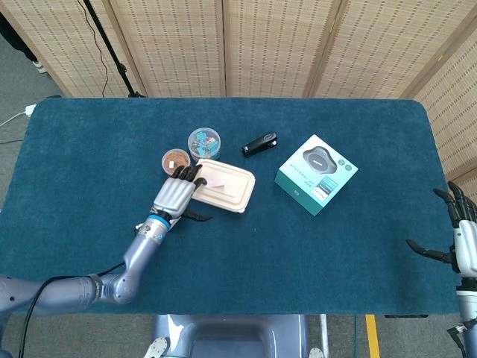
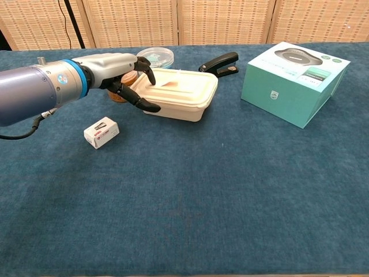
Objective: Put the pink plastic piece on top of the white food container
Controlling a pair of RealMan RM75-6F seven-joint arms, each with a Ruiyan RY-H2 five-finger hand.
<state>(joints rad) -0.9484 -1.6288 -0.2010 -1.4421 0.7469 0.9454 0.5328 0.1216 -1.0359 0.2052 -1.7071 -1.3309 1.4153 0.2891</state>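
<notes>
Beside the right edge of the blue counter (image 2: pixel 190 208), the right robot hand (image 1: pixel 456 237) hangs with its fingers spread, holding nothing. Farther back, the left robot hand (image 2: pixel 128 78) rests at the white box (image 2: pixel 184 98), fingers apart and free. The pink piece (image 2: pixel 169 83) lies on top of the box

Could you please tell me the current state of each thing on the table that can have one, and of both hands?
white food container: lid closed
pink plastic piece: lying on the container lid
left hand: fingers spread at the container's edge, holding nothing
right hand: open, off the table
teal box: closed
clear tub: lid on
</notes>
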